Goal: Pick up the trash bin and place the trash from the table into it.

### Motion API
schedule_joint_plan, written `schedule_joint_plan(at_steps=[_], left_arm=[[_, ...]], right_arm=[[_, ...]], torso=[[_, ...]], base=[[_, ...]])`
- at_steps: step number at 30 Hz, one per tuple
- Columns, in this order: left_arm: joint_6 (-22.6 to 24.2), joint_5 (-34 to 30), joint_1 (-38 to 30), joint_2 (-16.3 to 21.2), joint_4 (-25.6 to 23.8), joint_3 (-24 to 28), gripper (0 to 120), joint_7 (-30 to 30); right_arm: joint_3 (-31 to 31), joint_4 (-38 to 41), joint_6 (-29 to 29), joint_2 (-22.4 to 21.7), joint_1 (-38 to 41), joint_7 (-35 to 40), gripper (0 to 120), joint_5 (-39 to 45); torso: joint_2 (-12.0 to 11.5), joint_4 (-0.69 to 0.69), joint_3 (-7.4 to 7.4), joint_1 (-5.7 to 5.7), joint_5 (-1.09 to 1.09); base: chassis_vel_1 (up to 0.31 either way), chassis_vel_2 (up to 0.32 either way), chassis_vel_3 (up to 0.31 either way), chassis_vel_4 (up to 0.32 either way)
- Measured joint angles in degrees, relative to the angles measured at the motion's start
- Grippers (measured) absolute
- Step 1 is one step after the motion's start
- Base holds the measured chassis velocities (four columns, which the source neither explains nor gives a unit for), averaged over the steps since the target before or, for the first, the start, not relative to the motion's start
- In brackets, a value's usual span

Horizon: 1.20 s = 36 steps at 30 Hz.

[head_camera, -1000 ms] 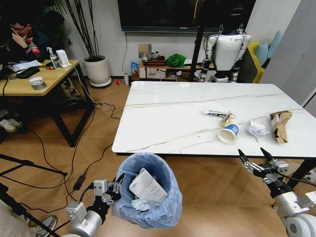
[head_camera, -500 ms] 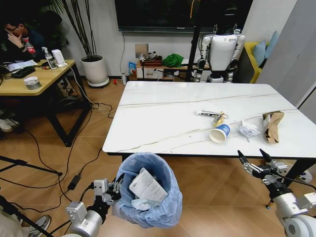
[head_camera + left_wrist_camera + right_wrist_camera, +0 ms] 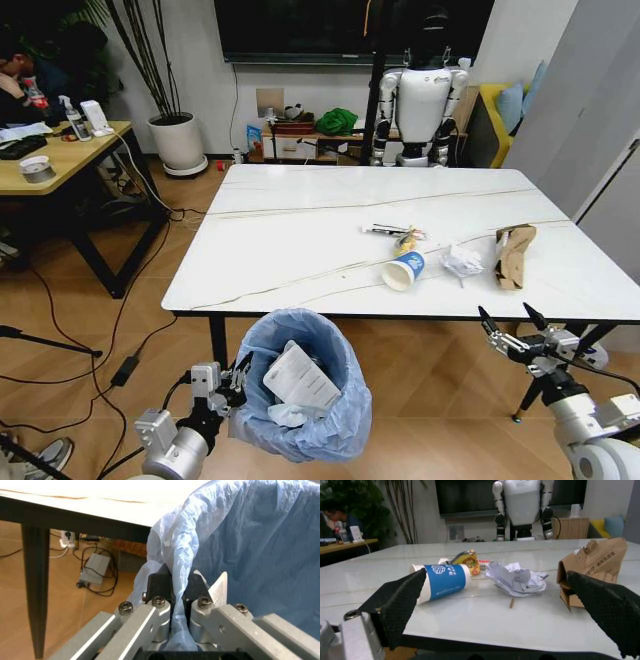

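Bin (image 3: pixel 305 395) held off floor in front of table (image 3: pixel 300 250) edge, L gripper (image 3: pixel 177 587) clamped on its bag rim. R gripper (image 3: pixel 512 330) spread wide, empty, just below table edge near cup (image 3: pixel 403 269), crumpled paper (image 3: pixel 462 262), brown bag (image 3: pixel 513 254). Step: approach trash. Next: R reach up over edge for cup.

Left gripper (image 3: pixel 237 383) low on the left, pinched closed (fingers (image 3: pixel 161 583) nearly meeting); right gripper (image 3: pixel 510 326) low right, fingers spread wide.

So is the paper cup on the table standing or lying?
Lying: the paper cup rests on its side on the table.
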Motion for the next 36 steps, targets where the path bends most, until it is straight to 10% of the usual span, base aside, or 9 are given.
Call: schedule_joint_plan(at_steps=[19,36], left_arm=[[-0.1,0.6,5.0,1.0,-2.2,-3.7,0,-0.1],[-0.4,3.5,6.9,-1.3,-2.7,-4.2,0,0.2]], right_arm=[[-21.6,-0.5,-5.5,-12.7,10.7,19.8,100,-4.4],[-36.4,-6.6,-10.0,-15.8,25.7,30.1,100,-0.4]], torso=[[0.0,0.02,0.00,0.00,0.00],[0.0,0.01,0.00,0.00,-0.02]], base=[[-0.004,-0.006,0.004,0.003],[0.000,0.000,0.000,0.000]])
